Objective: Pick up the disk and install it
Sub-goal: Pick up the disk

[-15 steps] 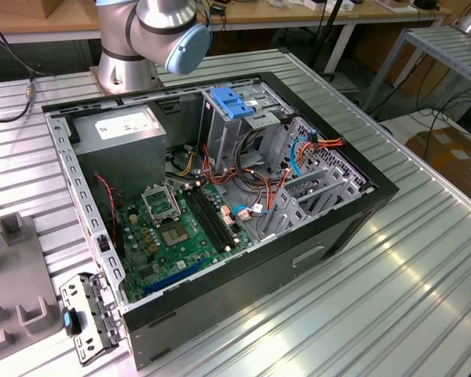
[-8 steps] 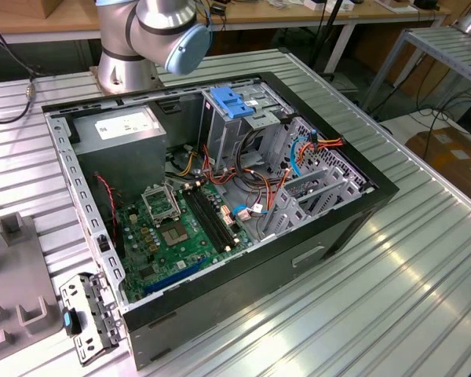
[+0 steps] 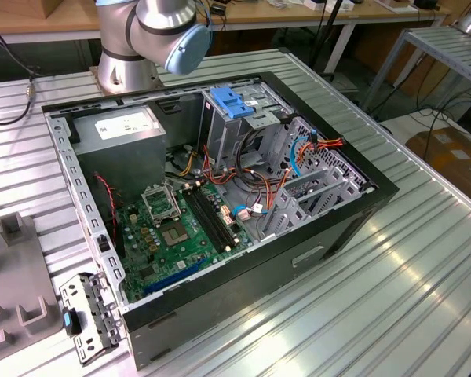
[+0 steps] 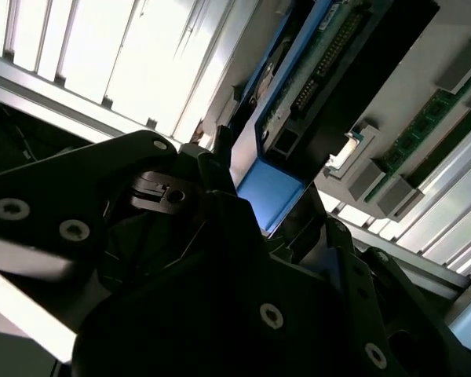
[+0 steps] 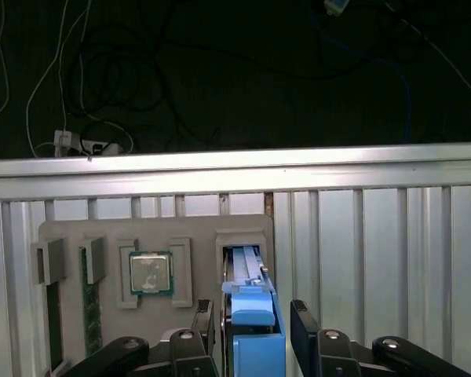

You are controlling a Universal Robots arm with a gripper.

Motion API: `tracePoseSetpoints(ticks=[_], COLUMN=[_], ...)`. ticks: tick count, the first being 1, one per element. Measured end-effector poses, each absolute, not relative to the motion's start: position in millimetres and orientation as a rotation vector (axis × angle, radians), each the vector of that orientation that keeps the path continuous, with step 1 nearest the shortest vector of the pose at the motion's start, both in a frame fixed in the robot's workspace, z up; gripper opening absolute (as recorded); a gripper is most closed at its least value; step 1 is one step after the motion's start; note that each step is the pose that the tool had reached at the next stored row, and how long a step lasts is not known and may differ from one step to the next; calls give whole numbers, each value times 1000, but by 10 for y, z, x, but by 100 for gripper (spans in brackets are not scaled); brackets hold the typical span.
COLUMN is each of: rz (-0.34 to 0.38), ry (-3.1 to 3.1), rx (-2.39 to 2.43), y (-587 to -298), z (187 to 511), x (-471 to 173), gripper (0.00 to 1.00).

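At the grey tray (image 5: 184,228), our gripper (image 5: 253,308) straddles the disk (image 5: 253,349).
We see the disk standing on edge in its slot; whether the jaws clamp it, we cannot tell.

Arm (image 3: 166,30): shoulder joints stacked upright over the base in the exterior view. Claw (image 5: 253,308) in the first wrist view: fingers (image 5: 304,334) parted and parallel, one on each side of the disk (image 5: 255,349). Thin dark gap on both sides, not clamped.
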State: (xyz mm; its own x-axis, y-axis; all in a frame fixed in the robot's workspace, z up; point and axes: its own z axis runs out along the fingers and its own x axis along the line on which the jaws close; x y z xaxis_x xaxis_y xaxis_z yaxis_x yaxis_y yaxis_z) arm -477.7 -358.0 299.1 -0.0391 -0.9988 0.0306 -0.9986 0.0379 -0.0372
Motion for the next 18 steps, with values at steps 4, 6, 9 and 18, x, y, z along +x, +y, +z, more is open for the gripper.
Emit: tracePoseSetpoints(ticks=[4,6,9,18], rz=[-76,-76,-76,-76], ry=[2285,2289,2289,2289], rx=[-2150,-2146,-2146,-2145], y=[-3579,-3580,-3580,-3580], z=[2977,2977,2978,2978], x=[-4772,-4771,-4770,-4770], gripper=[51,51,51,49])
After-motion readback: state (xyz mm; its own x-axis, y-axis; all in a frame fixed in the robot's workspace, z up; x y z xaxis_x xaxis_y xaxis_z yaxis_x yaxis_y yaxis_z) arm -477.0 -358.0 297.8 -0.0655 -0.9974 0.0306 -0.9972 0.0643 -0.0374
